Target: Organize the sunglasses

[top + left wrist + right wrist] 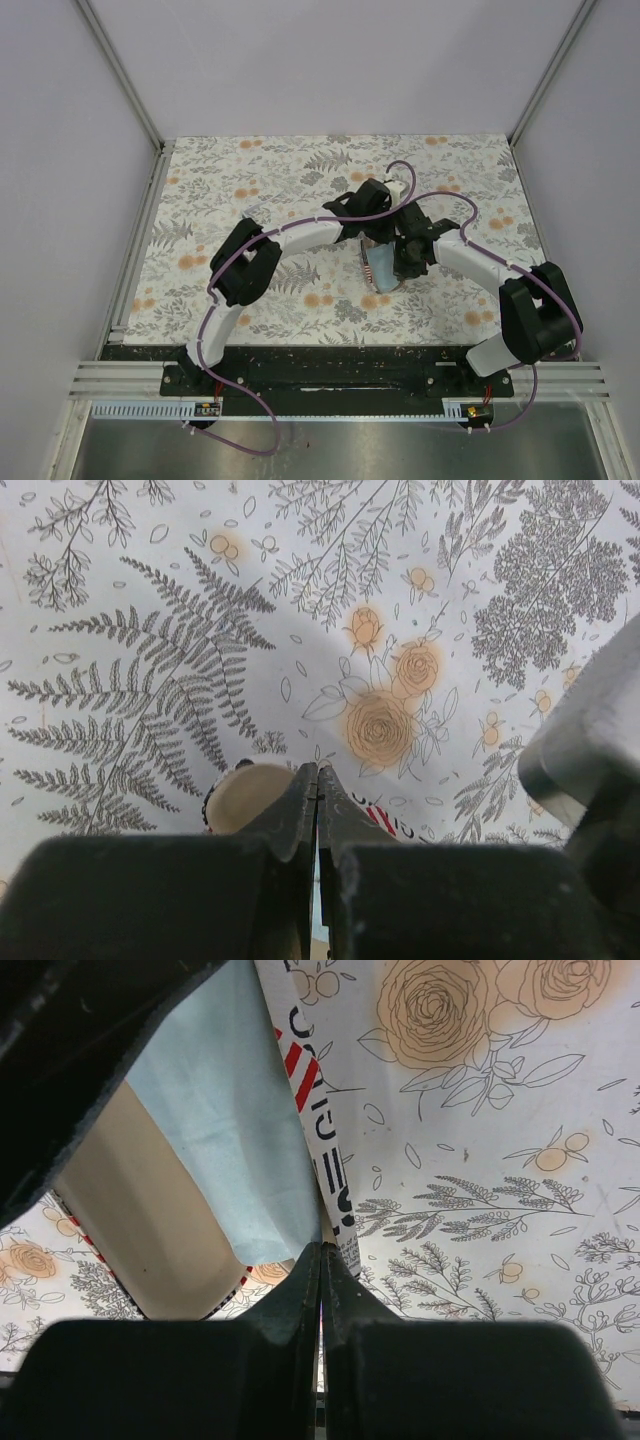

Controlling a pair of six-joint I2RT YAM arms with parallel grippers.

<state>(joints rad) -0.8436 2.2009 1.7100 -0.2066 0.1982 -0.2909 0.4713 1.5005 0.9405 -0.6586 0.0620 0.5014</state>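
Sunglasses show in no view; they may lie in the case under the cloth, but that is a guess. Over the counter [250,170] the case [130,1220] is open, its tan inside half covered by the cloth [220,1110], so closing it seems still left. The left pincer [318,780] is closed on a blue sliver, likely cloth. The right pincer [320,1255] is pinched tight at the case rim; what it grips is unclear.

Floral tablecloth [300,180]; plain pale walls [330,60]; metal rail [130,250] at left edge.
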